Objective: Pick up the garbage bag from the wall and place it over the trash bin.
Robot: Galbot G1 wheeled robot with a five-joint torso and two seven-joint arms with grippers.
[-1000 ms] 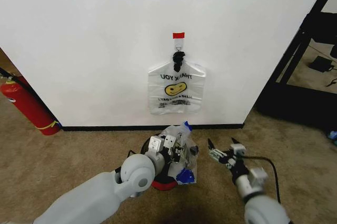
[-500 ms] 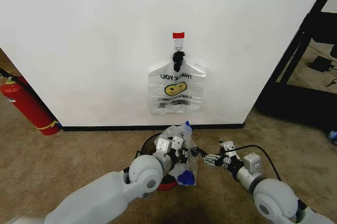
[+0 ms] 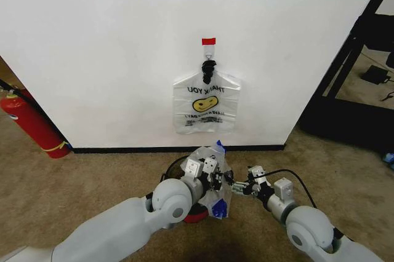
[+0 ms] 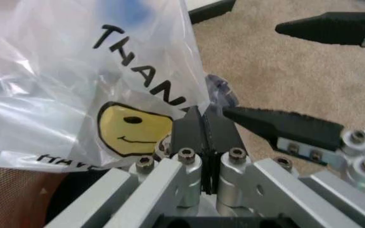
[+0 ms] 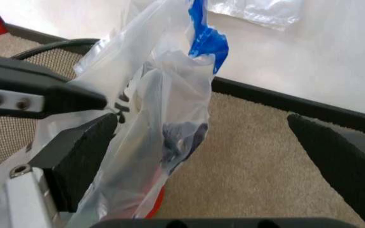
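Translucent white plastic fills the space in front of me: the garbage bag (image 3: 212, 173), with its yellow smiley face, black lettering and blue patches, stands crumpled above the trash bin (image 3: 194, 211), down on the brown carpet (image 3: 92, 182) near the black baseboard (image 3: 178, 149) of the wall (image 3: 111, 47). Most of the bin is hidden behind my left arm and the bag; I see part of its red base, and in my right wrist view a stretch of its black mesh rim (image 5: 49, 52) beside the plastic.

My left gripper (image 3: 212, 179) is pinched tight on the bag; in my left wrist view its two black fingers (image 4: 189, 133) press together with a fold of the plastic caught at their tips, just beside the smiley face (image 4: 131, 128).

My right gripper (image 3: 237, 185) reaches in from the right, up against the bag's side. Its jaws are spread wide: in my right wrist view one finger (image 5: 81, 156) lies against the plastic while the other finger (image 5: 341, 161) stands well apart over bare carpet.

Higher on the wall, a second smiley bag (image 3: 206, 102) hangs from a black hook (image 3: 208, 68) under a small red tape strip (image 3: 209, 41). A red fire extinguisher (image 3: 31, 123) leans at the wall far to my left.
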